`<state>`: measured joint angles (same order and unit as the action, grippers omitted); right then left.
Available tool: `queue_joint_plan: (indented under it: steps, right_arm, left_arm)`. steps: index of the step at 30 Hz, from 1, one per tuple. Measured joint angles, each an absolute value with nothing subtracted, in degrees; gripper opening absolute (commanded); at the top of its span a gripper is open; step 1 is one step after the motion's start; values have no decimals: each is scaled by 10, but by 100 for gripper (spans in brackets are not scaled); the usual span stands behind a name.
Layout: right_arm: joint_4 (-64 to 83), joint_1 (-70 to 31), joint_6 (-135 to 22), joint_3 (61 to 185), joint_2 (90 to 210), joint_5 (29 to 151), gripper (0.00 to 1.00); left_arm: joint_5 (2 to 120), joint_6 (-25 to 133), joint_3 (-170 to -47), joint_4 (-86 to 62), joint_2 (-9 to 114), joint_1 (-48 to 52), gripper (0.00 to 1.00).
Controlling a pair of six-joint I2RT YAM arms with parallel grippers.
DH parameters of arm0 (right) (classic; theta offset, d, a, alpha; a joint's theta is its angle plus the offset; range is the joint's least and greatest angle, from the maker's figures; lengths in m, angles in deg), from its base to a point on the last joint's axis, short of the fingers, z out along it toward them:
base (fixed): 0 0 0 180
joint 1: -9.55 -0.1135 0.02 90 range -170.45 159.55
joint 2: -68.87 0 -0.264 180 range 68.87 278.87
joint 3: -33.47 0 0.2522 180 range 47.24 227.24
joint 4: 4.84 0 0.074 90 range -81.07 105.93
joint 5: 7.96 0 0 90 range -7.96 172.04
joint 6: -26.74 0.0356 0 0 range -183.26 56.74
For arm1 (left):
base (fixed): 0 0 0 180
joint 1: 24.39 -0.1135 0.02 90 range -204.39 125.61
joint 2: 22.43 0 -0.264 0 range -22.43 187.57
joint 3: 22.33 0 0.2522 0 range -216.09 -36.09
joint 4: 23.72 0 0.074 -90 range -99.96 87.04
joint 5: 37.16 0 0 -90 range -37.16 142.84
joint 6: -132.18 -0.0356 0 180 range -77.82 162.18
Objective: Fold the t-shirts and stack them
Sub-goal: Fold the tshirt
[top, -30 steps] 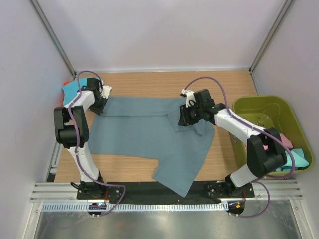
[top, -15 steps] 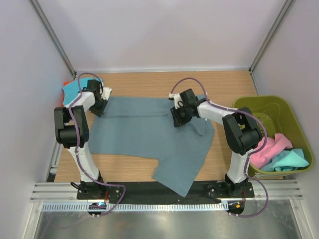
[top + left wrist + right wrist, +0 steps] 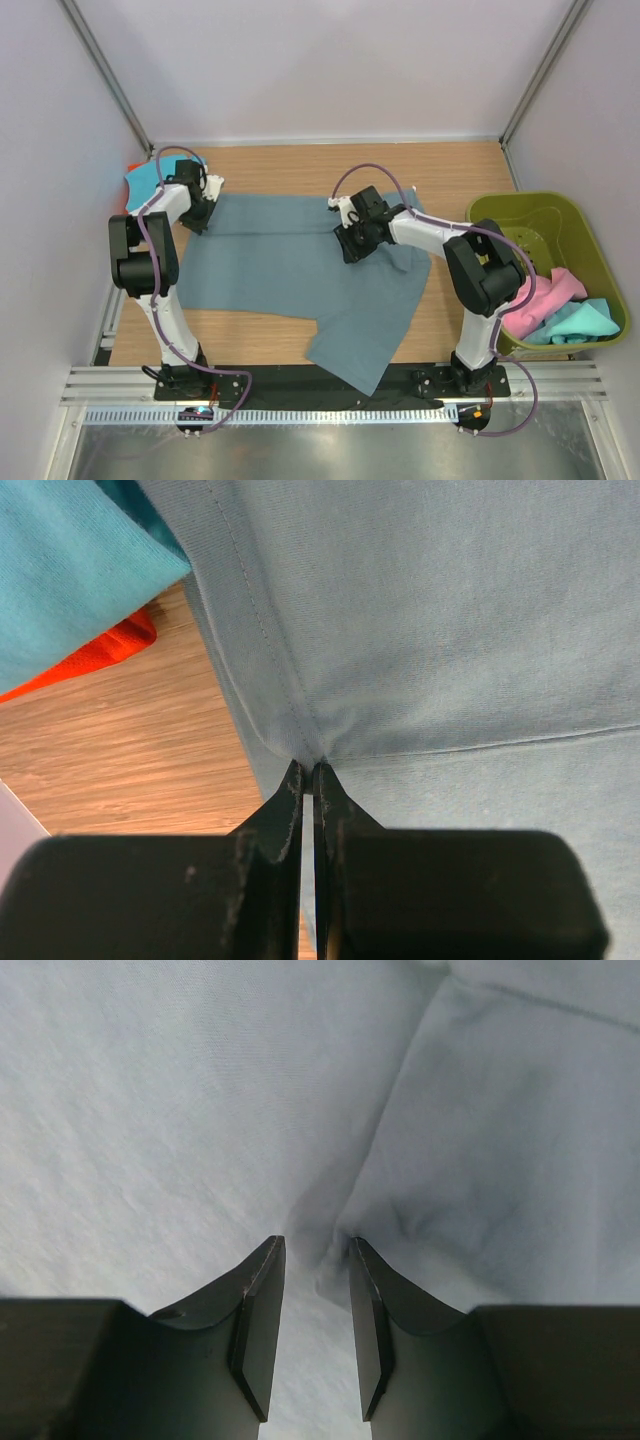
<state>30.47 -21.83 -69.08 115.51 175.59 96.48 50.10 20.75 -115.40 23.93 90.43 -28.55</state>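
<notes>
A large slate blue-grey t-shirt lies spread on the wooden table, its lower right part hanging over the near edge. My left gripper is shut on the shirt's far left corner, the hem pinched at the tips. Over the shirt's upper middle, my right gripper stands open. Its tips press down on either side of a raised crease in the grey cloth. A turquoise t-shirt on top of an orange one lies at the far left, also in the left wrist view.
An olive-green basket stands at the right edge of the table, holding a pink shirt and a turquoise one. Bare wood runs along the back. Walls close in on three sides.
My right gripper has come down onto the slate shirt, moving only a little left. The left gripper has kept its hold and place.
</notes>
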Motion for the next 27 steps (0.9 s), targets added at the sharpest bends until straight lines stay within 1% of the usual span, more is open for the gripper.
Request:
queue_joint_plan:
  steps: [5,8,9,12,17,22,23,24,27]
  right_arm:
    - [309,-218,-694,1136,1742,954,38]
    - [309,-218,-695,1134,1737,951,31]
    - [308,-218,-696,1134,1736,951,25]
    - [308,-218,-700,1134,1736,951,18]
    - [309,-218,-703,1134,1736,951,19]
    - [309,-218,-706,1134,1736,950,18]
    - [309,-218,-707,1134,1736,950,16]
    - [308,-218,-707,1134,1736,950,12]
    - [308,-218,-711,1128,1736,949,5]
  left_arm:
    - [503,208,-1154,239,904,-286,0]
    - [504,208,-1154,239,904,-286,0]
    - [505,208,-1154,239,904,-286,0]
    - [505,208,-1154,239,904,-286,0]
    - [505,208,-1154,239,904,-286,0]
    - [505,209,-1154,239,904,-286,0]
    - [505,209,-1154,239,904,-286,0]
    - [505,210,-1154,239,904,-286,0]
    - [505,211,-1154,239,904,-286,0]
